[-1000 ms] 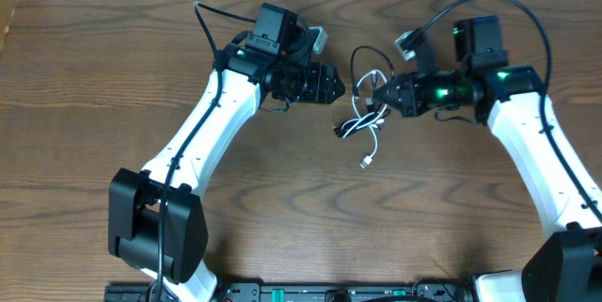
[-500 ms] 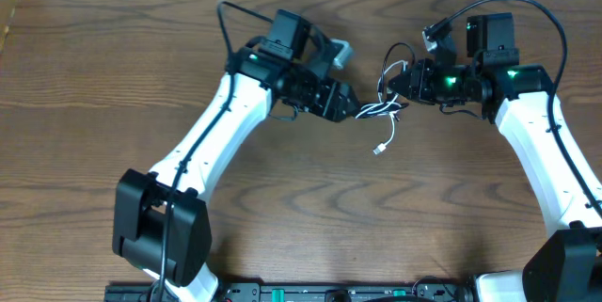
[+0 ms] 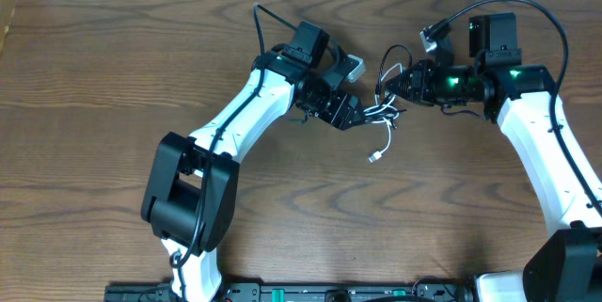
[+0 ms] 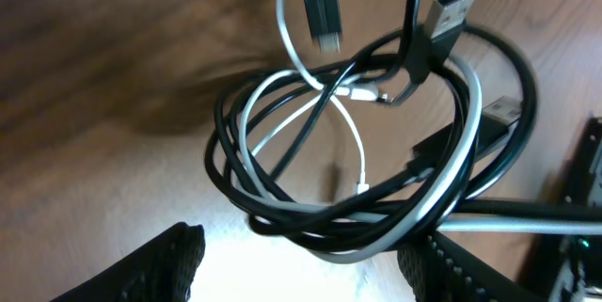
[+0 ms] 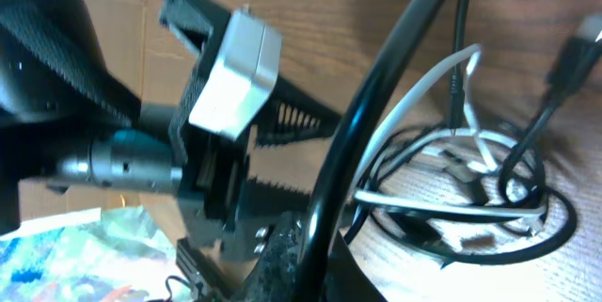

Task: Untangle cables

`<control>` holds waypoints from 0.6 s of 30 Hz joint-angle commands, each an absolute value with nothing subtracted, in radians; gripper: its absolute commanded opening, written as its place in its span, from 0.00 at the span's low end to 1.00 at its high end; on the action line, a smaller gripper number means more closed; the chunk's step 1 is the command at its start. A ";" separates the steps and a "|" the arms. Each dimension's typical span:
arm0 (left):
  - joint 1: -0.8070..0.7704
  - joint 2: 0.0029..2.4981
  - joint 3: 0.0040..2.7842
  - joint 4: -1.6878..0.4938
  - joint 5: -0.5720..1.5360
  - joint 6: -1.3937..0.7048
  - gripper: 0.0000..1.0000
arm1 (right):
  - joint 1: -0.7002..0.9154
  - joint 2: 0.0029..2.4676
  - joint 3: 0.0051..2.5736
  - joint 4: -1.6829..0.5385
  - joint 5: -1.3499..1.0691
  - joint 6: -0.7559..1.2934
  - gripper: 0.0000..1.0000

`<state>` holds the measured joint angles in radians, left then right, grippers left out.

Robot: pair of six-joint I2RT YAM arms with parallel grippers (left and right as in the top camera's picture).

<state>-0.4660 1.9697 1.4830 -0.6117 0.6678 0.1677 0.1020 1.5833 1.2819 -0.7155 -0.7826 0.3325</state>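
Pinching the tangled cables (image 3: 381, 107) with the right pincer (image 3: 396, 87) above the middle of the table (image 3: 94, 104), bracketing the loops with the spread left pincer (image 4: 306, 243); next, likely gripping one strand and pulling apart.

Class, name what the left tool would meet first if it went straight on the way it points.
The left tool, open, would likely first meet the tangled cables just ahead; depth is unclear.
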 commanded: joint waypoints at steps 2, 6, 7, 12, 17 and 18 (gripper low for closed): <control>-0.465 1.974 1.488 -0.580 0.673 0.195 0.70 | 0.098 1.575 1.301 -0.734 -0.827 0.297 0.01; -0.480 1.976 1.488 -0.577 0.673 0.218 0.62 | 0.098 1.575 1.301 -0.741 -0.828 0.298 0.01; -0.490 1.980 1.488 -0.577 0.673 0.225 0.60 | 0.098 1.575 1.301 -0.740 -0.830 0.298 0.01; -0.534 2.009 1.487 -0.549 0.673 0.243 0.53 | 0.098 1.575 1.301 -0.741 -0.846 0.298 0.01; -0.548 2.017 1.488 -0.503 0.675 0.242 0.40 | 0.098 1.575 1.301 -0.749 -0.848 0.290 0.01; -0.549 2.017 1.488 -0.498 0.682 0.242 0.33 | 0.097 1.575 1.301 -0.750 -0.848 0.290 0.01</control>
